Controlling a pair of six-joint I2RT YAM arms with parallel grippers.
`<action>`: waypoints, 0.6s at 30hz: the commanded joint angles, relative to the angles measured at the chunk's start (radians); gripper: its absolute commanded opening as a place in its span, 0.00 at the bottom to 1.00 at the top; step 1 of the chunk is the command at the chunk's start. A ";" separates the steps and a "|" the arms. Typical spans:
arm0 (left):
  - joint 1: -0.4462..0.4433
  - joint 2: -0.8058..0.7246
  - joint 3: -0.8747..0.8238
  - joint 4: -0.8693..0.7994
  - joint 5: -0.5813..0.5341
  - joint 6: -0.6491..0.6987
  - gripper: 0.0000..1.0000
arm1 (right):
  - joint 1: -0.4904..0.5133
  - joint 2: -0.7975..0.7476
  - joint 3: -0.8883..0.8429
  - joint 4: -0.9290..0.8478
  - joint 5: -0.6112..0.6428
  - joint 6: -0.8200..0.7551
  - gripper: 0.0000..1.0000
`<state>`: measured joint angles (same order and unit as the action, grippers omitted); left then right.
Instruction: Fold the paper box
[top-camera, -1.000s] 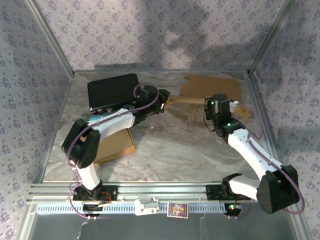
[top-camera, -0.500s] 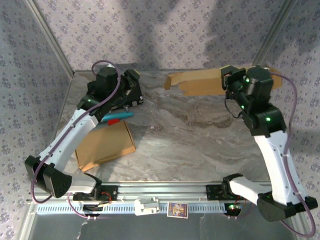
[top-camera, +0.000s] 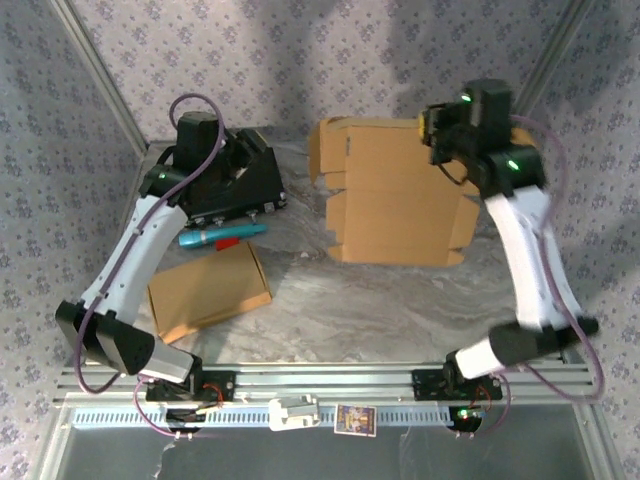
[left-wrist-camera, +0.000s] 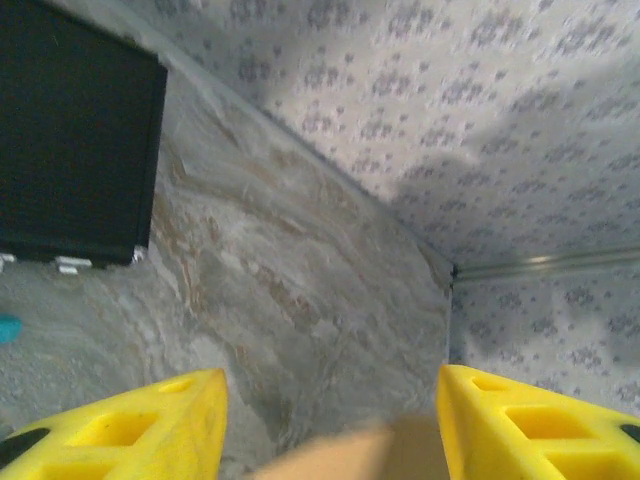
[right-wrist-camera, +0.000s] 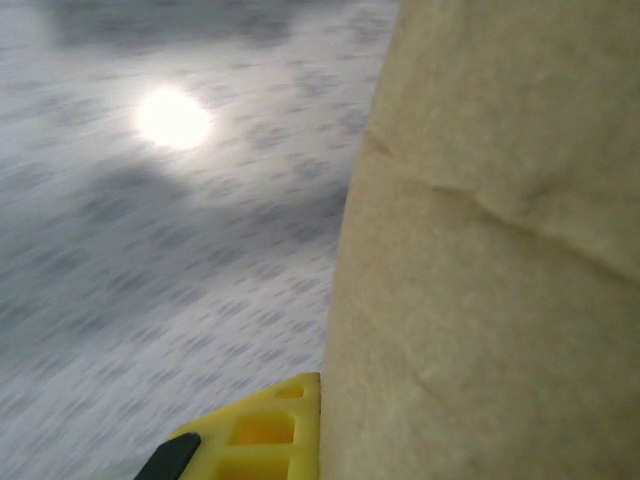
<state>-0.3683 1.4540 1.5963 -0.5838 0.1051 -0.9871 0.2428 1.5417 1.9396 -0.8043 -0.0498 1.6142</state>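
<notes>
A flat, unfolded paper box (top-camera: 395, 195), brown cardboard with small flaps, is held upright in the upper middle of the overhead view, over the marbled table (top-camera: 400, 300). The right gripper (top-camera: 438, 135) is clamped tight on its upper right edge; in the right wrist view the cardboard lies against a yellow finger (right-wrist-camera: 250, 430). At upper left, the left gripper (top-camera: 250, 162) hovers over a black case (top-camera: 235, 195), jaws partly spread, holding nothing. Below the case lie a teal pen (top-camera: 215, 238) and a closed brown box (top-camera: 205, 290).
</notes>
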 joint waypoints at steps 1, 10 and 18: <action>-0.004 0.041 0.034 -0.053 0.107 -0.003 0.57 | -0.023 0.140 0.047 -0.089 -0.066 0.064 0.00; -0.103 0.195 0.189 0.006 0.119 -0.060 0.58 | -0.027 0.277 0.043 -0.007 -0.114 0.001 0.00; -0.139 0.433 0.379 0.104 0.154 -0.111 0.58 | -0.042 0.229 -0.088 0.066 -0.136 0.003 0.00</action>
<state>-0.5064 1.8389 1.9171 -0.5316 0.2268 -1.0618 0.2115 1.7977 1.8755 -0.7628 -0.1669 1.6299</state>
